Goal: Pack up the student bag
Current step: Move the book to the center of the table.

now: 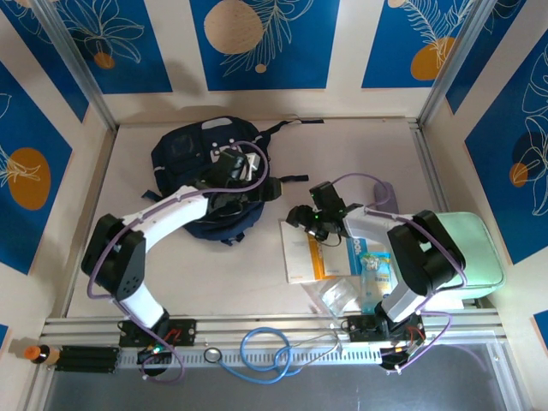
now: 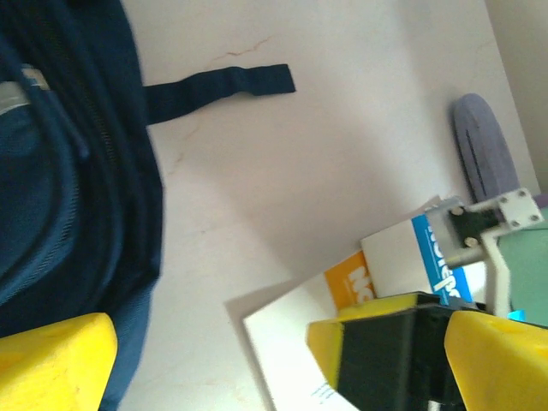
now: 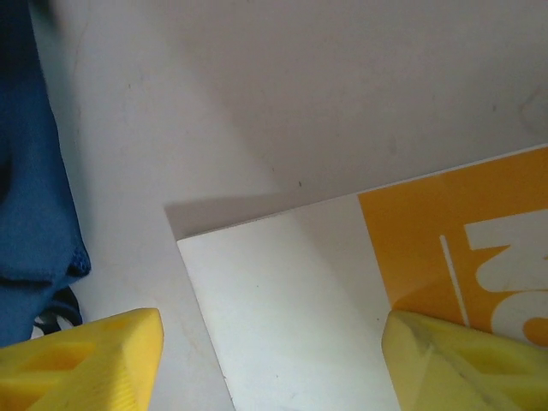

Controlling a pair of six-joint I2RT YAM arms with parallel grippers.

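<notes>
From above, the student bag (image 1: 184, 150) lay far left on the table (image 1: 360, 145), my left gripper (image 1: 240, 167) over it. My left wrist showed my fingers (image 2: 51, 360) wide apart beside the bag. My right wrist showed my right gripper (image 3: 274, 360) spread apart over the corner of a book (image 3: 282, 282).

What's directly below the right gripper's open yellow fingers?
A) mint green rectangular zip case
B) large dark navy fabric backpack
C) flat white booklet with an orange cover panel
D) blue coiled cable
C: in the right wrist view the right gripper hangs open over the corner of the flat white booklet with an orange cover panel; the large dark navy fabric backpack lies off to one side.
</notes>
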